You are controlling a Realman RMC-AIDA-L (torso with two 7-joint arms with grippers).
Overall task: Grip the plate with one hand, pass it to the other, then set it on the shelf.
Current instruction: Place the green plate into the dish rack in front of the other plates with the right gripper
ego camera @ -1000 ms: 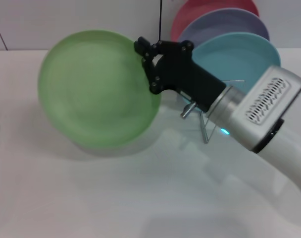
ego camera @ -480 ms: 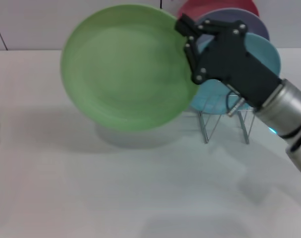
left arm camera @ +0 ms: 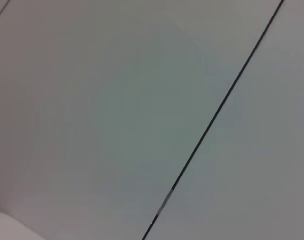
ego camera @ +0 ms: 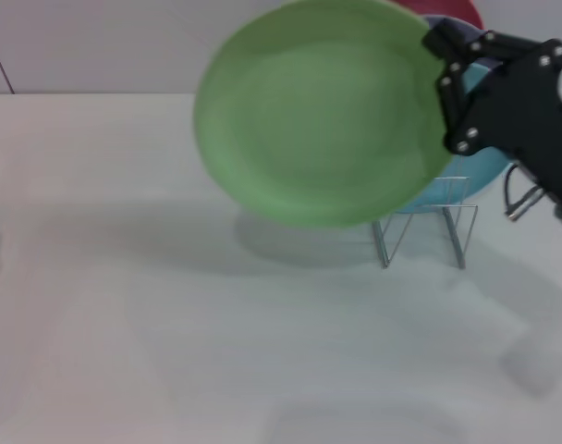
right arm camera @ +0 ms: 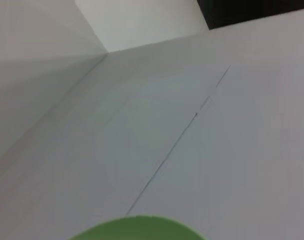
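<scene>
One green plate (ego camera: 323, 111) aloft, clamped in the right pincer (ego camera: 445, 83); behind it, seemingly three plates (ego camera: 480, 166) racked on one shelf (ego camera: 427, 231).

The green plate (ego camera: 323, 116) looks like smooth matt plastic, its face dull with no sharp glints. The shelf (ego camera: 427, 233) is thin, shiny silver wire. The right gripper (ego camera: 445, 83) is matt black, hard-shelled, with small bright metal screws. The table (ego camera: 170, 333) is smooth, pale and faintly sheened.

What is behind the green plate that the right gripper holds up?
Behind the green plate, slivers of a light blue plate, lavender and red plates show in the wire rack; the rest is covered.
</scene>
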